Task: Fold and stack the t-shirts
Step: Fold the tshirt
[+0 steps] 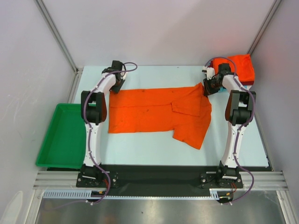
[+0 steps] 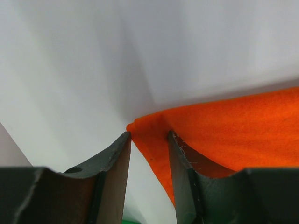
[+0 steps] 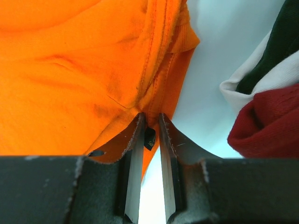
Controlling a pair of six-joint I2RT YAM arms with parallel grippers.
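Orange t-shirt: one, laid flat across the middle of the pale table, long side running left to right, one sleeve jutting toward the near right; faint dark specks on the cloth

Left gripper: at the shirt's far-left corner; jaws standing apart, not clamped; the cloth's corner lies at the fingertips and part of its edge shows in the gap

Right gripper: at the shirt's far-right corner; jaws nearly together, around a gathered edge of the orange cloth; creases run into the tips

Stack of folded shirts: far-right corner of the table, just beyond the right gripper; orange-red on top, dark red layer beneath; apart from the flat shirt

Green tray: beside the table's left edge, near the left arm
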